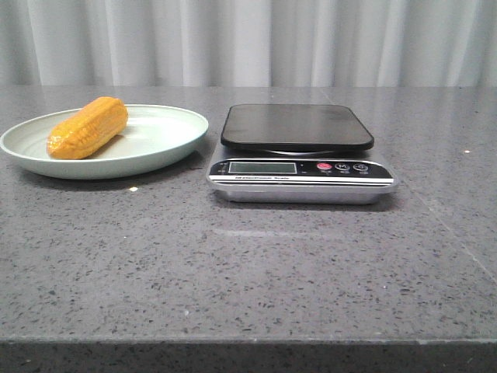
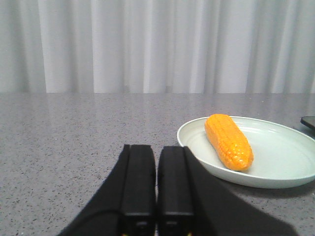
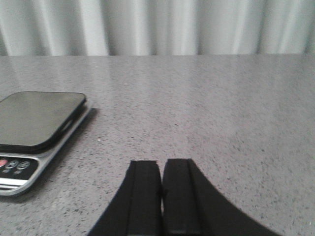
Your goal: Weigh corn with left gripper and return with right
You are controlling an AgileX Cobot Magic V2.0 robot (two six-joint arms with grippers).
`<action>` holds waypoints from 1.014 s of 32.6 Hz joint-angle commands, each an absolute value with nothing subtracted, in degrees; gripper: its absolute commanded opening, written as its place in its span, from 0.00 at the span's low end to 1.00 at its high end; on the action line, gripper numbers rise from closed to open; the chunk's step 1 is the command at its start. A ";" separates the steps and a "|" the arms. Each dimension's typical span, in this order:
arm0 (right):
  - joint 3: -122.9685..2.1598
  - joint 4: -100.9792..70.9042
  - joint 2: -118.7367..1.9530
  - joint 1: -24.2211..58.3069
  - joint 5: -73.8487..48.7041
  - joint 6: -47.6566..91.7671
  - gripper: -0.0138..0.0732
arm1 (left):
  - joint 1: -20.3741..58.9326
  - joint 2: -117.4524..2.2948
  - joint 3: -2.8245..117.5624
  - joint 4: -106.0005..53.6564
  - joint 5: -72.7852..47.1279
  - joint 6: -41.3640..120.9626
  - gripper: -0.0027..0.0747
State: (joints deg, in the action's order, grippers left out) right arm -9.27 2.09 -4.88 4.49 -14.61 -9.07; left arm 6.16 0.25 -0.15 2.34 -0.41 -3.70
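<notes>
The orange-yellow corn [image 1: 88, 127] lies on its side on the pale green plate [image 1: 155, 140] at the far left of the table. It also shows in the left wrist view [image 2: 228, 141] on the plate [image 2: 275, 157]. The kitchen scale [image 1: 301, 152] with a bare black platform stands right of the plate and also shows in the right wrist view [image 3: 34, 128]. My left gripper [image 2: 157, 148] is shut and empty, low over the table, short of the plate. My right gripper [image 3: 162, 162] is shut and empty, to the right of the scale. Neither gripper shows in the front view.
Grey speckled stone table [image 1: 248, 264] with its front edge near the bottom of the front view. A white curtain [image 1: 248, 39] hangs behind the table.
</notes>
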 commanded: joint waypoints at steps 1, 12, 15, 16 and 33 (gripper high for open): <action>-7.29 1.01 -5.33 2.41 -3.29 -8.94 0.36 | 6.64 1.49 -0.63 1.90 4.23 -3.73 0.20; 1.11 1.01 1.58 2.49 8.55 -8.98 0.36 | 6.64 1.35 -0.63 1.90 4.23 -3.73 0.20; 1.11 1.01 1.58 2.49 8.85 -8.98 0.36 | 6.64 1.35 -0.63 1.90 4.23 -3.73 0.20; 1.11 1.01 1.58 2.49 8.85 -8.98 0.36 | 6.64 1.35 -0.63 1.90 4.23 -3.73 0.20; 1.11 1.01 1.58 2.49 8.85 -8.98 0.36 | 6.64 1.35 -0.63 1.90 4.23 -3.73 0.20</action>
